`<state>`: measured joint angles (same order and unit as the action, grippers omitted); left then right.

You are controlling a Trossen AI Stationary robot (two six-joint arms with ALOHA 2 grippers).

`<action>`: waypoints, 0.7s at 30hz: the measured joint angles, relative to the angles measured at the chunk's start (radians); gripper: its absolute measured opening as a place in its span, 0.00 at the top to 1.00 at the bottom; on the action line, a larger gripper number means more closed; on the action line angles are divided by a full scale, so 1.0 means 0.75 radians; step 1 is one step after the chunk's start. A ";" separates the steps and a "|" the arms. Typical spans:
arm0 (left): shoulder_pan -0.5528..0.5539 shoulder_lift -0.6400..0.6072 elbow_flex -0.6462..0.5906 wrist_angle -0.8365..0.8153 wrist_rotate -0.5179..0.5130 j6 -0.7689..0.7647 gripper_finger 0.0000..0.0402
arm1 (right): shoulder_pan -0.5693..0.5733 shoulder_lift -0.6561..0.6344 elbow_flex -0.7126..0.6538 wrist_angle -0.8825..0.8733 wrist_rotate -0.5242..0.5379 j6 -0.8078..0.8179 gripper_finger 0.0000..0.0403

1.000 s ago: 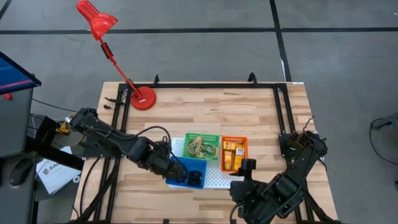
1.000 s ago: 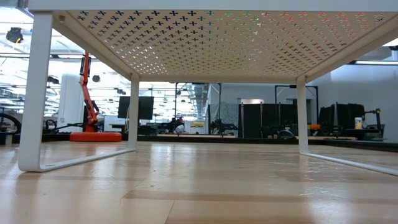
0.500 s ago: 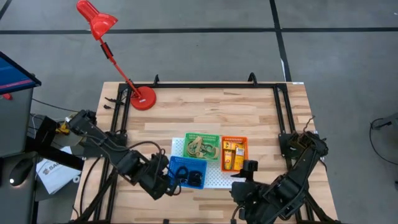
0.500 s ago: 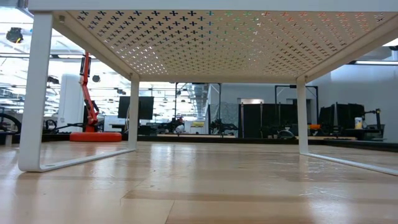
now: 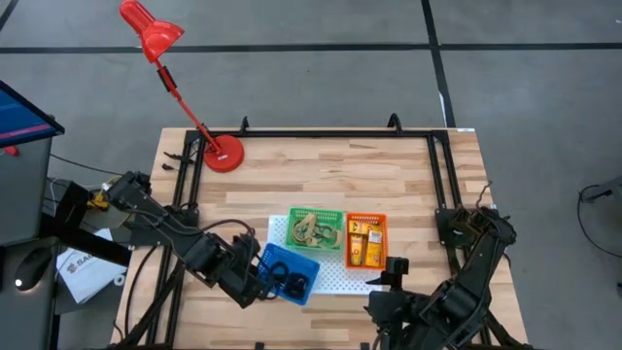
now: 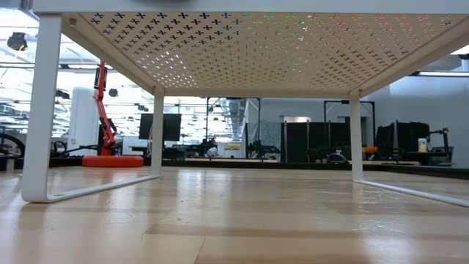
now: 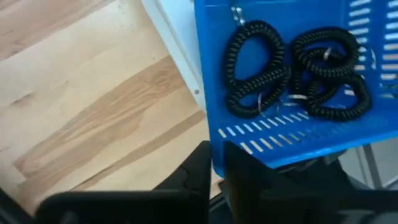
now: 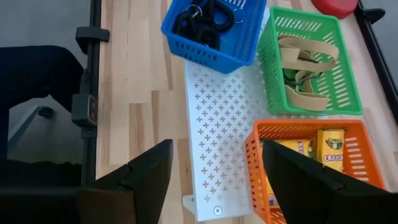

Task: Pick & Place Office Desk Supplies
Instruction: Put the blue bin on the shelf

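Observation:
A blue tray [image 5: 290,275] holding black coiled loops [image 7: 292,68] sits askew at the left end of the white perforated board [image 5: 342,280]. My left gripper [image 5: 259,280] is at the tray's left side, shut on its wall. Beside the blue tray on the board, a green tray [image 5: 316,228] holds tan rubber bands [image 8: 298,68]. An orange tray [image 5: 365,239] holds yellow-orange blocks [image 8: 320,149]. My right gripper [image 5: 391,275] hovers open near the board's near-right corner, touching nothing. My left gripper [image 7: 216,165] pinches the blue tray's side wall near a corner [image 7: 217,158], one finger [image 7: 198,168] outside and the other [image 7: 239,171] on the tray's side. It comes steeply down from the table's left. The tray's left part overhangs the board's end [image 7: 171,50]; whether it is lifted I cannot tell.
A red desk lamp stands with its base [image 5: 223,154] at the table's far left. The board is a raised shelf on white legs [image 6: 37,110], with open space beneath. Bare wood lies on the table's far half and left of the board.
My left gripper drew back from over the blue tray toward the table's near-left and took hold of the tray's left wall. The tray has turned about and slid a little leftward off the board's end. My right arm shifted slightly toward the near edge.

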<state>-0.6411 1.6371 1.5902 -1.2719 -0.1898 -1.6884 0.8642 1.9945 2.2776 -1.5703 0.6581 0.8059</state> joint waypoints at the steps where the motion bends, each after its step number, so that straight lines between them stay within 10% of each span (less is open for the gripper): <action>1: 0.000 0.000 0.000 0.014 0.000 0.008 0.94 | 0.000 0.000 0.000 0.000 0.000 0.001 0.39; 21: 0.004 0.008 0.000 0.136 -0.113 -0.165 0.99 | -0.003 0.000 0.000 0.000 -0.005 0.010 0.39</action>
<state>-0.6380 1.6433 1.5902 -1.1701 -0.2748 -1.8123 0.8616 1.9945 2.2776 -1.5703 0.6544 0.8131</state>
